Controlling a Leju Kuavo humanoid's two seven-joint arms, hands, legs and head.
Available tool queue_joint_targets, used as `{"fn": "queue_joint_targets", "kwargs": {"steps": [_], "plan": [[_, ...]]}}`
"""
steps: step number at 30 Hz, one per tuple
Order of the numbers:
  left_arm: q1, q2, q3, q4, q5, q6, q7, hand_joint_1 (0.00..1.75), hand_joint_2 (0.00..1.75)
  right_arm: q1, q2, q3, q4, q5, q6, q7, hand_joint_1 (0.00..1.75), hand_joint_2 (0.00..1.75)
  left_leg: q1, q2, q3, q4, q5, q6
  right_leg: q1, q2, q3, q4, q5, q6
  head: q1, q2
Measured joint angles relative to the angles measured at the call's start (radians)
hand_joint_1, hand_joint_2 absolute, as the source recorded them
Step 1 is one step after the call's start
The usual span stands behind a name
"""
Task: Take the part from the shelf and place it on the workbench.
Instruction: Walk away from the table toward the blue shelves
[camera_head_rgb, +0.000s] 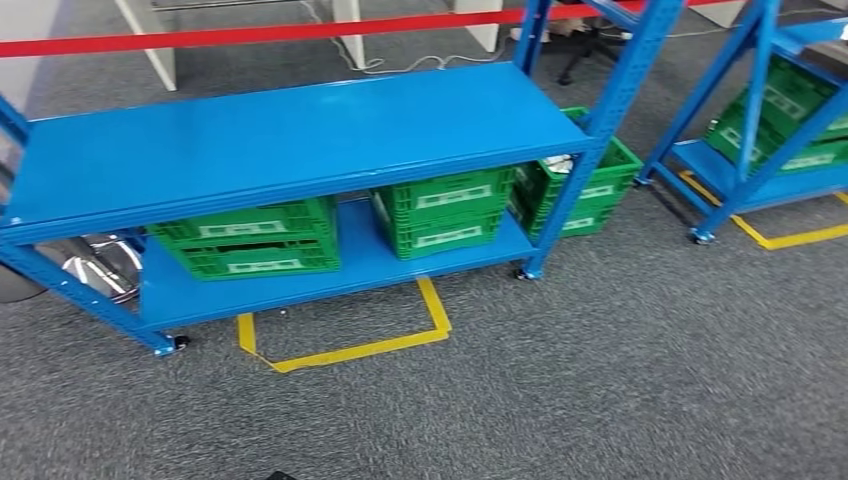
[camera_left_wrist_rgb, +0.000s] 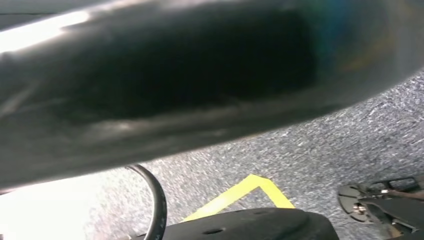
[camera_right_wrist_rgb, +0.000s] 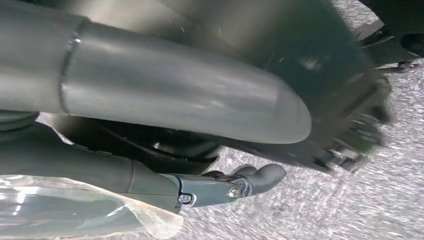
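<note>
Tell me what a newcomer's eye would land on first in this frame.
The blue shelf rack fills the middle of the head view, with green crates on its lower level over grey carpet. Yellow floor tape marks a box in front of it. At the right wrist, the right hand is empty.

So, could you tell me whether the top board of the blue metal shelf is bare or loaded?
Bare: the blue top board carries nothing; the green plastic crates sit on the lower board.
</note>
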Motion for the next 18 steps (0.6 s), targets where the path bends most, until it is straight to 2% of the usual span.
{"fn": "queue_joint_targets", "kwargs": {"steps": [1,2,3,4,5,6,7,8,9,10,12,13,14,15,16,17,18], "plan": [[0.000,0.000,0.000,0.000,0.000,0.000,0.000,0.00,0.00,-0.002,0.000,0.000,0.000,0.000,0.000,0.000,0.00,0.00,0.000,-0.014,0.001,0.000,0.000,0.001,0.000,0.003,-0.023,0.038,-0.001,0.000,0.000,0.000],[0.001,0.000,0.000,0.000,0.000,0.000,0.000,0.00,0.00,-0.004,0.000,0.000,0.000,0.000,0.000,0.000,0.00,0.00,-0.001,-0.029,0.003,0.000,-0.001,0.001,0.000,0.005,-0.028,0.035,0.019,-0.001,0.000,0.000],[0.001,0.000,0.001,0.000,0.000,0.000,0.000,0.00,0.00,-0.005,0.000,0.000,0.000,0.000,0.000,0.000,0.00,0.00,0.000,-0.044,0.006,0.001,-0.001,0.000,-0.001,0.009,-0.014,-0.007,0.056,-0.002,0.000,0.000],[0.001,0.000,0.001,0.000,-0.001,0.000,0.000,0.00,0.00,-0.004,0.000,0.000,0.000,0.001,0.001,0.000,0.00,0.00,0.000,-0.060,0.007,0.001,-0.002,-0.001,-0.003,0.024,0.012,-0.075,0.101,-0.004,0.000,0.000],[0.000,0.000,0.001,0.000,-0.001,0.000,0.000,0.00,0.00,-0.002,0.000,0.001,0.000,0.001,0.002,0.001,0.00,0.00,-0.001,-0.076,0.008,0.003,-0.002,-0.004,-0.006,0.048,0.039,-0.144,0.134,-0.005,0.001,0.000],[-0.001,0.000,0.001,0.000,-0.001,0.000,0.000,0.00,0.00,0.000,0.000,0.002,0.000,0.002,0.004,0.001,0.00,0.00,-0.001,-0.090,0.005,0.005,-0.002,-0.008,-0.009,0.070,0.061,-0.200,0.153,-0.007,0.001,0.000],[-0.002,0.000,0.001,0.000,-0.002,0.000,0.000,0.00,0.00,0.001,0.000,0.003,0.000,0.002,0.005,0.001,0.00,0.00,-0.001,-0.101,0.000,0.006,-0.001,-0.014,-0.011,0.086,0.075,-0.232,0.158,-0.010,0.002,0.000],[-0.001,0.000,0.001,0.000,-0.005,0.001,0.000,0.00,0.00,0.001,0.000,0.004,0.000,0.002,0.006,0.001,0.00,0.00,0.000,-0.112,-0.005,0.007,0.002,-0.021,-0.010,0.089,0.080,-0.242,0.153,-0.014,0.002,0.000],[0.001,0.000,0.001,0.000,-0.007,0.001,0.001,0.00,0.00,0.001,0.001,0.004,0.000,0.001,0.006,0.002,0.00,0.00,0.002,-0.123,-0.010,0.006,0.005,-0.028,-0.010,0.080,0.084,-0.247,0.153,-0.020,0.002,0.000],[0.003,0.000,0.001,0.000,-0.010,0.002,0.001,0.00,0.00,0.001,0.001,0.005,-0.001,0.001,0.006,0.002,0.00,0.00,0.003,-0.119,-0.013,0.008,0.004,-0.034,-0.010,0.069,0.087,-0.249,0.156,-0.026,0.001,0.000],[0.005,0.000,0.001,0.000,-0.015,0.004,0.003,0.00,0.00,0.002,0.002,0.005,-0.001,0.000,0.005,0.002,0.00,0.00,0.001,-0.073,-0.032,0.051,-0.026,-0.043,-0.010,0.042,0.093,-0.257,0.160,-0.039,-0.003,0.000],[0.003,0.000,0.001,0.000,-0.017,0.005,0.003,0.00,0.00,0.004,0.003,0.005,-0.001,-0.001,0.004,0.002,0.00,0.00,0.000,-0.041,-0.054,0.100,-0.055,-0.047,-0.010,0.027,0.095,-0.259,0.160,-0.044,-0.005,0.000],[0.002,0.000,0.001,0.000,-0.018,0.005,0.004,0.00,0.00,0.006,0.003,0.004,-0.001,-0.001,0.003,0.002,0.00,0.00,0.001,-0.018,-0.083,0.165,-0.088,-0.051,-0.008,0.011,0.097,-0.259,0.158,-0.047,-0.007,0.000],[0.001,0.000,0.001,0.000,-0.020,0.005,0.005,0.00,0.00,0.007,0.002,0.004,-0.001,-0.001,0.003,0.002,0.00,0.00,0.002,-0.008,-0.113,0.230,-0.114,-0.055,-0.006,-0.006,0.098,-0.259,0.156,-0.049,-0.008,0.000],[0.001,0.000,0.001,0.000,-0.022,0.005,0.006,0.00,0.00,0.008,0.002,0.004,-0.001,-0.001,0.002,0.002,0.00,0.00,0.004,-0.003,-0.132,0.273,-0.125,-0.057,-0.005,-0.022,0.099,-0.259,0.154,-0.050,-0.008,0.000],[0.002,0.001,0.001,0.000,-0.024,0.005,0.008,0.00,0.00,0.008,0.002,0.004,0.000,-0.001,0.002,0.003,0.00,0.00,0.005,0.000,-0.134,0.281,-0.117,-0.059,-0.005,-0.037,0.101,-0.259,0.151,-0.050,-0.008,0.000],[0.004,0.001,0.001,0.000,-0.028,0.005,0.011,0.00,0.00,0.008,0.002,0.004,0.000,0.000,0.001,0.004,0.00,0.00,0.006,0.004,-0.117,0.249,-0.090,-0.059,-0.005,-0.049,0.104,-0.259,0.149,-0.049,-0.008,0.000]]}}
